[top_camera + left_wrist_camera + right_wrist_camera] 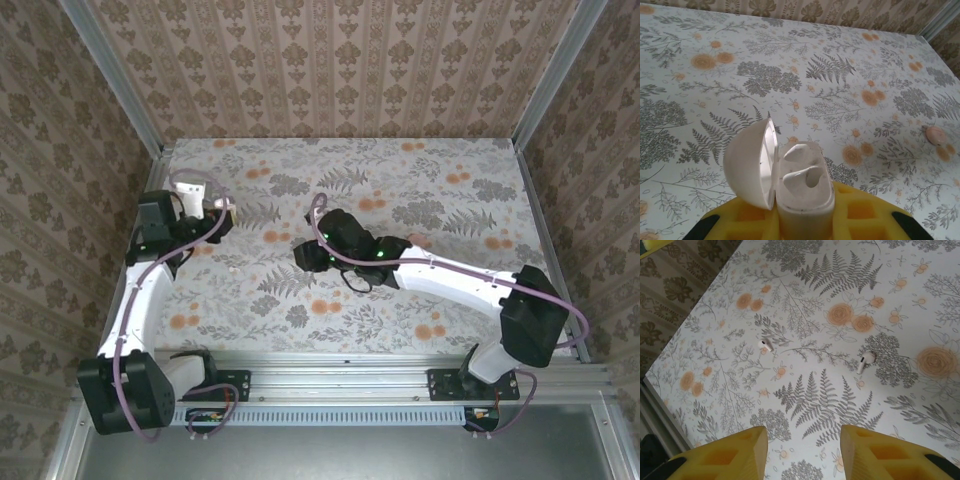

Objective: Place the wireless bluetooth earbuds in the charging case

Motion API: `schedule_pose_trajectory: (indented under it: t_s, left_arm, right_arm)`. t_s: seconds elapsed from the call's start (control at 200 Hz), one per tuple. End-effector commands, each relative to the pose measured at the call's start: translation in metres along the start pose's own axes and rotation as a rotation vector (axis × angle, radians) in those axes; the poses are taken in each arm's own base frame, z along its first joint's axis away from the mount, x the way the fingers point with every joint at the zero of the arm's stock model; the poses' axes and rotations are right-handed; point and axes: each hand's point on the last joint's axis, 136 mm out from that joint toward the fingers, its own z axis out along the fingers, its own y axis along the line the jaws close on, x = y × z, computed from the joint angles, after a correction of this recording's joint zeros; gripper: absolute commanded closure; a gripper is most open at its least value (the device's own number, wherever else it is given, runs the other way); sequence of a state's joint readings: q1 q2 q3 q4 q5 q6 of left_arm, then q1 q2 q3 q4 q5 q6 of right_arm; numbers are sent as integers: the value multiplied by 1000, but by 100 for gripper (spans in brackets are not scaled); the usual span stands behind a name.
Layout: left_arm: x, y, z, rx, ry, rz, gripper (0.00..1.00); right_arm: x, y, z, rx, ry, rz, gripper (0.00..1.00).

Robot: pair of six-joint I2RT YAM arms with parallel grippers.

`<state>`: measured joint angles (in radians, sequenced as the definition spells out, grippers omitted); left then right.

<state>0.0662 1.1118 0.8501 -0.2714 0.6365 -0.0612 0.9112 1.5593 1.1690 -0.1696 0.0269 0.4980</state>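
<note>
Bare tablecloth (805,405) lies all around one earbud (765,345) and the other earbud (866,360), well apart.

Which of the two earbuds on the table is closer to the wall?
The left-hand earbud in the right wrist view, lying nearer the wall. The other earbud lies farther out, at the edge of a dark bushy print.

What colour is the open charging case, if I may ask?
The smooth plastic charging case is white, clearest in the left wrist view.

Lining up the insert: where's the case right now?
In the left wrist view, the case sits between the left fingers, lid open; from above, at the table's left side.
</note>
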Motion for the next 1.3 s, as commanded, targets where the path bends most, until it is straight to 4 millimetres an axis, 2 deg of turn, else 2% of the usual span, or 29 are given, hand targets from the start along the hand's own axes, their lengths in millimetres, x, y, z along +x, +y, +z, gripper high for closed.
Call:
schedule_pose_trajectory:
  t_s: [0.0, 0.085, 0.26, 0.455, 0.715, 0.88, 0.99, 1.14, 1.295]
  left_arm:
    - [-3, 3, -6, 28, 12, -55, 88]
    - [-3, 9, -8, 32, 11, -80, 88]
    - [-1, 16, -9, 25, 24, -101, 88]
    - [0, 33, -10, -10, 24, -149, 88]
    - [-5, 54, -11, -47, 6, -200, 87]
    - [-3, 56, -10, -48, 9, -208, 88]
    - [-2, 57, -9, -48, 10, -213, 87]
    - [0, 57, -8, -47, 8, -221, 87]
    - [-1, 59, -8, -50, 3, -223, 87]
  right_arm:
    - [-8, 11, 7, 10, -16, -21, 57]
    - [-10, 25, 19, -27, -23, -90, 56]
    - [0, 50, 54, -61, 1, -261, 54]
    - [12, 61, 99, -97, 59, -358, 54]
    - [31, 79, 146, -226, 62, -574, 49]
    - [43, 84, 165, -308, 29, -762, 45]
    - [49, 81, 179, -341, 16, -843, 45]
    - [43, 76, 194, -344, 78, -810, 42]
    - [44, 77, 200, -342, 126, -810, 42]
